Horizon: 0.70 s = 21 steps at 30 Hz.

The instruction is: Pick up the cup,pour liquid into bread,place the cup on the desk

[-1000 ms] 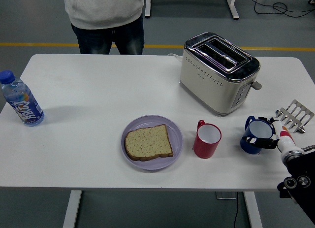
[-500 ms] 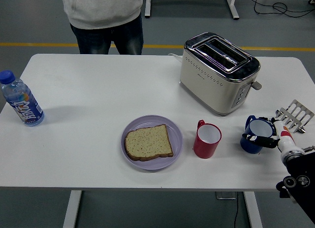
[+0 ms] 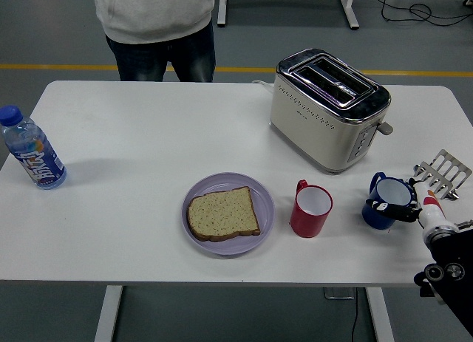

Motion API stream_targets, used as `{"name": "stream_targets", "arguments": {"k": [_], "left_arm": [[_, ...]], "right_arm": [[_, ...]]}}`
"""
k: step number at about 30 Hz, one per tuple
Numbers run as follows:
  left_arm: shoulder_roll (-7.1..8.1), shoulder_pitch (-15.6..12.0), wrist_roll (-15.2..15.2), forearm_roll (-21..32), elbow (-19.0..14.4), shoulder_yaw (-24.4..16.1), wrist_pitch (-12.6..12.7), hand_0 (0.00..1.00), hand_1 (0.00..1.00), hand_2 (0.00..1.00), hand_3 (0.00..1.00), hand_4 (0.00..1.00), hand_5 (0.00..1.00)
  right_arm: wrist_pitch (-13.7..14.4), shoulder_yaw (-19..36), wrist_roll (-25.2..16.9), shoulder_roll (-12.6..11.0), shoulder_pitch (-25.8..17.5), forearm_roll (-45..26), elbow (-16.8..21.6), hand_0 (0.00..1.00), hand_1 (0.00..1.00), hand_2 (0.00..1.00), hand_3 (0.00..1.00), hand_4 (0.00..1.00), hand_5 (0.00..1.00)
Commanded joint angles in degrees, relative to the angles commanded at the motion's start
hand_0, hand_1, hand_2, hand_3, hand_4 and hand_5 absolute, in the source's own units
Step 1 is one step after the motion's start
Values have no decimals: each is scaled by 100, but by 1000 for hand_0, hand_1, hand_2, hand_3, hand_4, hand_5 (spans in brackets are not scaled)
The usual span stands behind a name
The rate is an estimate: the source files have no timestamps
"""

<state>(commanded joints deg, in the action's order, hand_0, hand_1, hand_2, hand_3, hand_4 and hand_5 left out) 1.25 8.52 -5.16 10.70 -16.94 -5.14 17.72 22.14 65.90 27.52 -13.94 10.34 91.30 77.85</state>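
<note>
The blue cup point(image 3: 386, 202) stands near the right edge of the white surface point(image 3: 148, 150), and the dark fingers point(image 3: 393, 209) of the right hand point(image 3: 414, 209) are closed around its side. The bread point(image 3: 222, 213) lies on a purple plate point(image 3: 262, 190) close to the front edge, with a red mug point(image 3: 310, 209) just beside it. A toaster point(image 3: 329, 109) stands behind them.

The robot's right arm point(image 3: 451, 272) is black with round silver fittings, its hand point(image 3: 414, 205) white, red-marked, black-fingered.
</note>
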Motion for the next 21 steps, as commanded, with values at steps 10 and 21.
{"name": "stream_targets", "arguments": {"k": [10,21], "left_arm": [[3,3,-8,14,-1,11,-4,706,724,733,583,280,998],[6,8,-1,-3,1,0,-4,706,724,735,582,279,998]], "right_arm": [[116,-16,48,7,-3,-22,0,573,534,637,671,860,195],[160,-24,77,12,6,-9,2,473,462,574,601,777,121]]}}
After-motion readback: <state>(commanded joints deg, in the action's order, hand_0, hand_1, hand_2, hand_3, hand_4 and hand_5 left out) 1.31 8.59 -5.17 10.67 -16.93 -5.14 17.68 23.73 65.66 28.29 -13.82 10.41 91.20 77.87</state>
